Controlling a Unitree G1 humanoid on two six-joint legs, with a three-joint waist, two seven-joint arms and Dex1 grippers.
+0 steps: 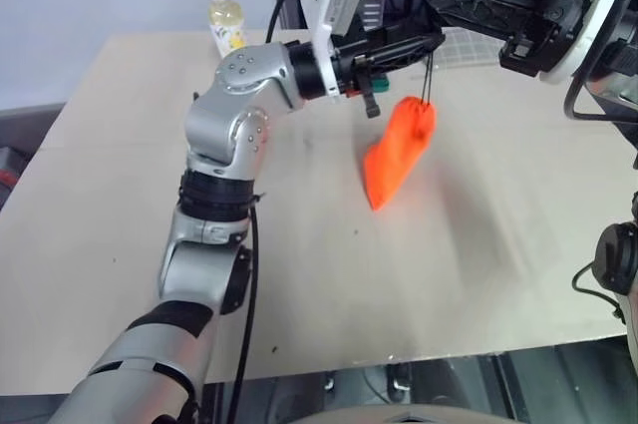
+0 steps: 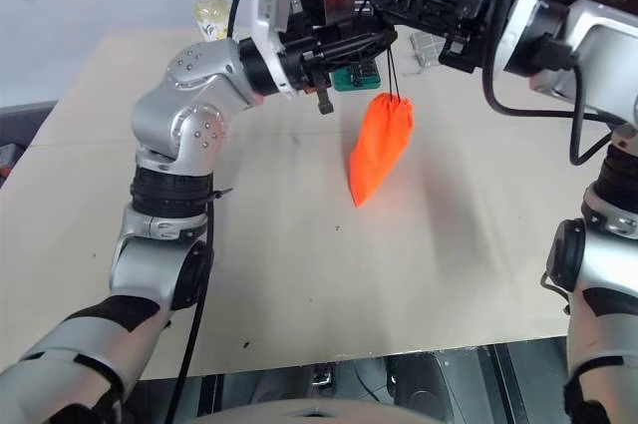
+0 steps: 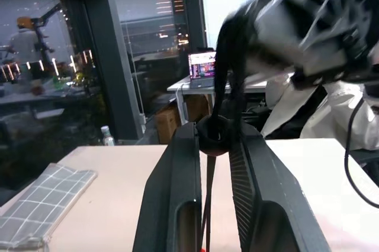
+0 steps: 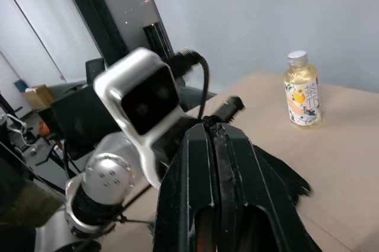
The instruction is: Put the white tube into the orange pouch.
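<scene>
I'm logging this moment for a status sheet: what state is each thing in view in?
orange pouch: hanging by its dark cord, mouth drawn shut, bottom tip at the table.
left gripper: fingers close together around the cord.
right gripper: shut at the cord's top.
yellowish bottle: upright, capped.
grey checked pouch: lying flat.

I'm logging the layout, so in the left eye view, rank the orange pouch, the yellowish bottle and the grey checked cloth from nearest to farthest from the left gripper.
1. The orange pouch, hanging by its cord just below the left gripper.
2. The grey checked cloth, just behind the gripper, largely hidden by the right arm.
3. The yellowish bottle, at the table's far left edge.
</scene>
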